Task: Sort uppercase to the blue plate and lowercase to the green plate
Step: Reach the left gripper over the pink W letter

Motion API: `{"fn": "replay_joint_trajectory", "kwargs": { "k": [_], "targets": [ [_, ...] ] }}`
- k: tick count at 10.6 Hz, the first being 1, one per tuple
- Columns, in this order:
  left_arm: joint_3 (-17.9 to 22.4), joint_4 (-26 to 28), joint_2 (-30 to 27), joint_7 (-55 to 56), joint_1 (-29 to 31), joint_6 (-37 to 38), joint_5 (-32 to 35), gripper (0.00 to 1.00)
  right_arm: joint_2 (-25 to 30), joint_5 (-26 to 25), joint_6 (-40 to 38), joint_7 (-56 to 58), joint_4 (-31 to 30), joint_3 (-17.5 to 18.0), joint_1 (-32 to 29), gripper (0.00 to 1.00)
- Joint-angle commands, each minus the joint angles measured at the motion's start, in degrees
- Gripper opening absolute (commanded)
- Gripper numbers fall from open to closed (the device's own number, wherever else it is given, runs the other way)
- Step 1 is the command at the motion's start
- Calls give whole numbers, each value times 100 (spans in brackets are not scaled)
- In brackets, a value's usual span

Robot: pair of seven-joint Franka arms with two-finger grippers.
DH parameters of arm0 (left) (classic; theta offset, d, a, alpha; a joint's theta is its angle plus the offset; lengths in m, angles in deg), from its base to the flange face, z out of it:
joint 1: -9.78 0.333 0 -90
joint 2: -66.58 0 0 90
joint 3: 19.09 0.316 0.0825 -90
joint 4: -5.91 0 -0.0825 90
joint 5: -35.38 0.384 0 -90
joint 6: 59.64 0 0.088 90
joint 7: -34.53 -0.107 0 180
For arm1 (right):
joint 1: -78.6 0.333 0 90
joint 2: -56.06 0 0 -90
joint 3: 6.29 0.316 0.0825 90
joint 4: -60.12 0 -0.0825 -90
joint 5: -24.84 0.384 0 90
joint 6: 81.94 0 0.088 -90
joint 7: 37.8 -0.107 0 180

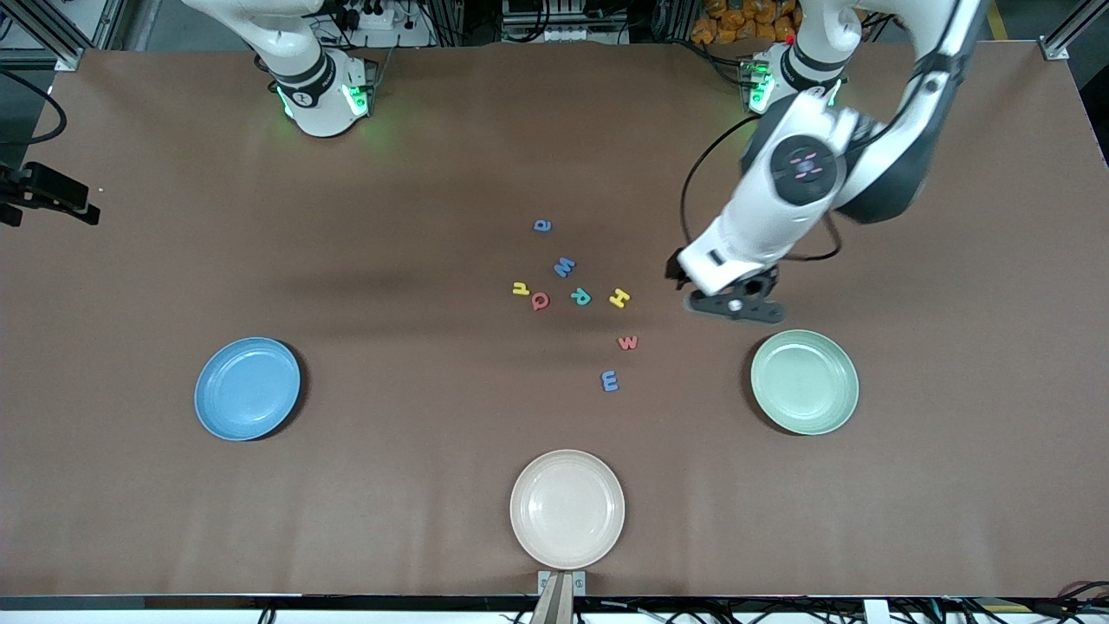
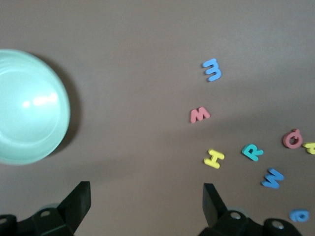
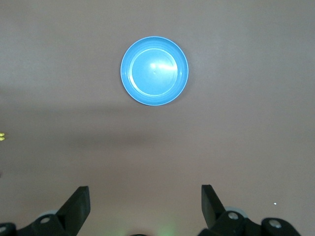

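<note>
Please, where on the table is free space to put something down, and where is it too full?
Bare cloth lies between the blue plate and the letter cluster, and between the cream plate and the green plate. All three plates hold nothing. It is crowded mid-table, from blue a to the blue m; the open left gripper hangs beside yellow H.

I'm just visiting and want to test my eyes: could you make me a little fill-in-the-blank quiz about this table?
1. All three plates hold ____ letters.
2. The left gripper hangs open over bare table beside the ____ plate.
3. The plate nearest the front camera is ____ in colour.
4. The red w lies closest to the blue ____.

Missing words: no; green; cream; m
</note>
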Motion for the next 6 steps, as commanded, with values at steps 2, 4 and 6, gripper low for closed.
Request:
{"fn": "replay_joint_trajectory", "kwargs": {
  "k": [2, 4, 6],
  "targets": [
    [-42, -249, 869, -1157, -280, -737, 642, 100, -29, 56, -39, -18, -4, -15, 251, 100],
    [-77, -362, 1230, -2086, -368, -756, 642, 100, -212, 65, -47, -54, -4, -7, 428, 100],
    [-77, -486, 1573, -3132, -368, -817, 660, 100, -397, 91, -47, -63, -4, -7, 656, 100]
  ]
}}
